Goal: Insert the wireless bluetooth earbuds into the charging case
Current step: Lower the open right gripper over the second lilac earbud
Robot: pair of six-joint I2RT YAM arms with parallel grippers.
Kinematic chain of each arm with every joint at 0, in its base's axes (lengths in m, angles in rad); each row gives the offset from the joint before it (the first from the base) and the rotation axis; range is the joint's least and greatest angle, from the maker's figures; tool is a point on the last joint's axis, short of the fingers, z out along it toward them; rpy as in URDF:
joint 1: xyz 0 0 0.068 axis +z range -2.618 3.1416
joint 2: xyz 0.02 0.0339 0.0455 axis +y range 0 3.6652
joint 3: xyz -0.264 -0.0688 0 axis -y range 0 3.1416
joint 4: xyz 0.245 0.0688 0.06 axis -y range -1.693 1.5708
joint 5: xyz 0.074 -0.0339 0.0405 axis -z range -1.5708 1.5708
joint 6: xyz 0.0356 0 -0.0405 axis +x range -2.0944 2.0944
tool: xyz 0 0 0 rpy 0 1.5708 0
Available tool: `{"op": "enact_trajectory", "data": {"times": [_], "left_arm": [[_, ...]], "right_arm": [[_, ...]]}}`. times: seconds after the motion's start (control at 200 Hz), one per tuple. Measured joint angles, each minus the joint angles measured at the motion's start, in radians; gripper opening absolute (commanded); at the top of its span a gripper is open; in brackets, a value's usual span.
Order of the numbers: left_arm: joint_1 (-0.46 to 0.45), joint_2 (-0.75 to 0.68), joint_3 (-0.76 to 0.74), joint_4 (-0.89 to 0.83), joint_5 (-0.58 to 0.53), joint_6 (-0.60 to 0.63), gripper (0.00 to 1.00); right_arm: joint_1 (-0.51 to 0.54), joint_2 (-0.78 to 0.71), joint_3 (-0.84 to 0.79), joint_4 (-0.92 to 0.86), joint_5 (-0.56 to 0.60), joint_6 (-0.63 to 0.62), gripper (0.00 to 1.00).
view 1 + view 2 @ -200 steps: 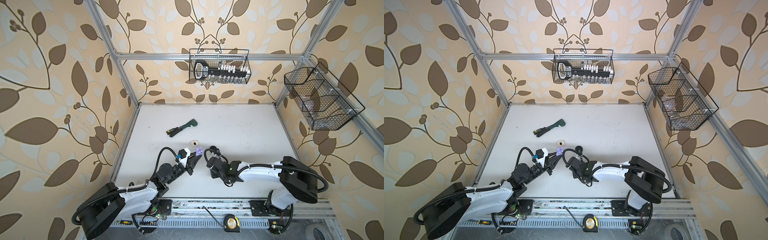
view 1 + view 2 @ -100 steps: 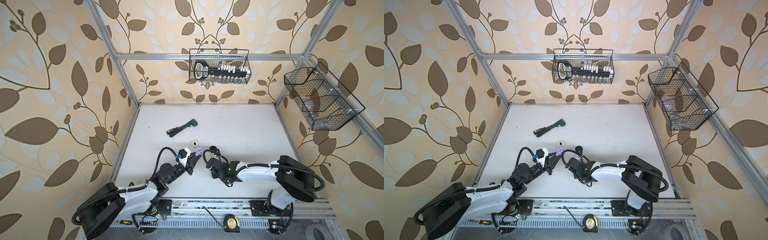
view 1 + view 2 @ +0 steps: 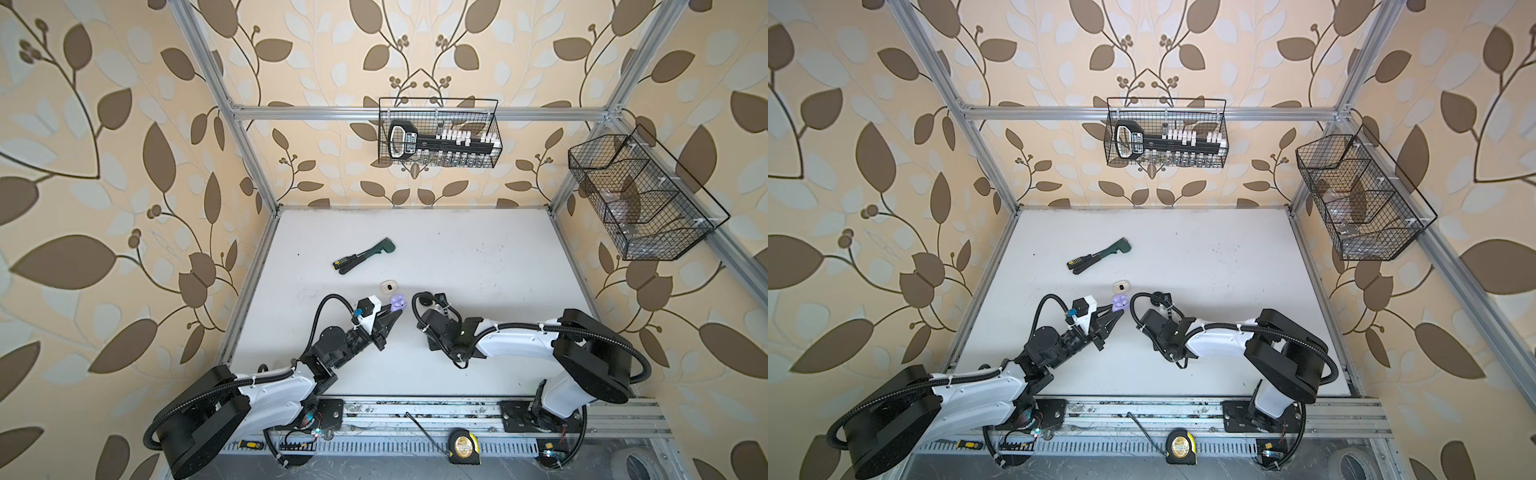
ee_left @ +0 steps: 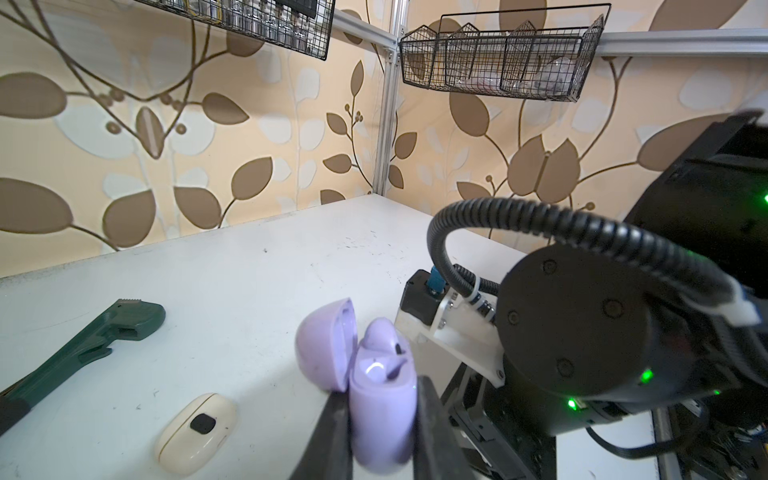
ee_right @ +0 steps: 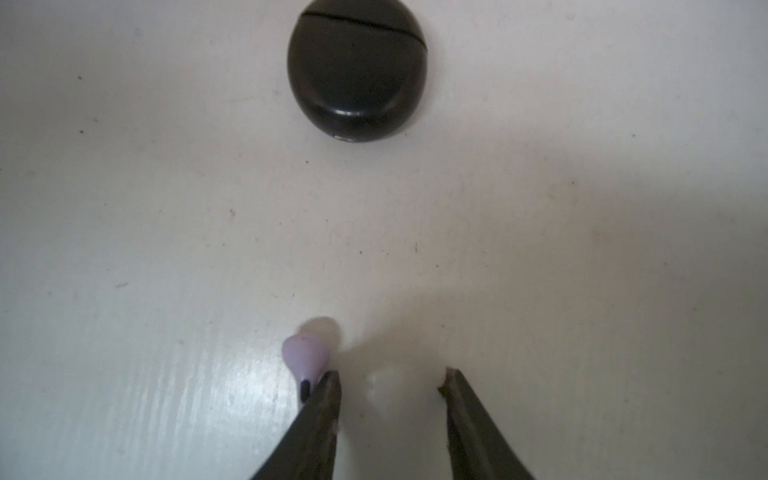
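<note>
My left gripper (image 4: 381, 390) is shut on the body of the lilac charging case (image 4: 382, 411), which it holds upright with the lid open. One lilac earbud (image 4: 380, 334) sits in the case. In both top views the case (image 3: 397, 301) (image 3: 1119, 302) is at the tip of the left gripper (image 3: 395, 314). My right gripper (image 5: 390, 376) points down at the table and is open, with a gap between its fingers. A second lilac earbud (image 5: 305, 353) lies on the table against the outer side of one finger, not between the jaws. In the top views the right wrist (image 3: 446, 330) hides the right fingers.
A shut black case (image 5: 357, 75) lies on the table ahead of the right gripper. A shut cream case (image 3: 388, 286) (image 4: 197, 428) lies just beyond the lilac one. A green wrench (image 3: 365, 254) lies farther back. Wire baskets (image 3: 438, 133) (image 3: 640, 199) hang on the walls.
The right wrist has shifted slightly away from the left gripper and the lilac case. The left arm has not moved and still holds the case.
</note>
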Motion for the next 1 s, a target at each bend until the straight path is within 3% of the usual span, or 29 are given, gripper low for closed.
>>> {"op": "enact_trajectory", "data": {"times": [0.215, 0.54, 1.0], "left_arm": [[0.000, 0.000, 0.000, 0.000, 0.002, 0.005, 0.00], [0.000, 0.002, 0.000, 0.010, 0.020, 0.019, 0.00], [0.000, 0.017, 0.000, 0.020, 0.038, 0.020, 0.00]], "right_arm": [[-0.007, -0.030, -0.004, -0.023, 0.000, -0.006, 0.41], [0.001, -0.221, -0.003, -0.069, -0.004, -0.023, 0.47], [-0.007, -0.049, 0.093, -0.084, -0.077, -0.082, 0.53]]}}
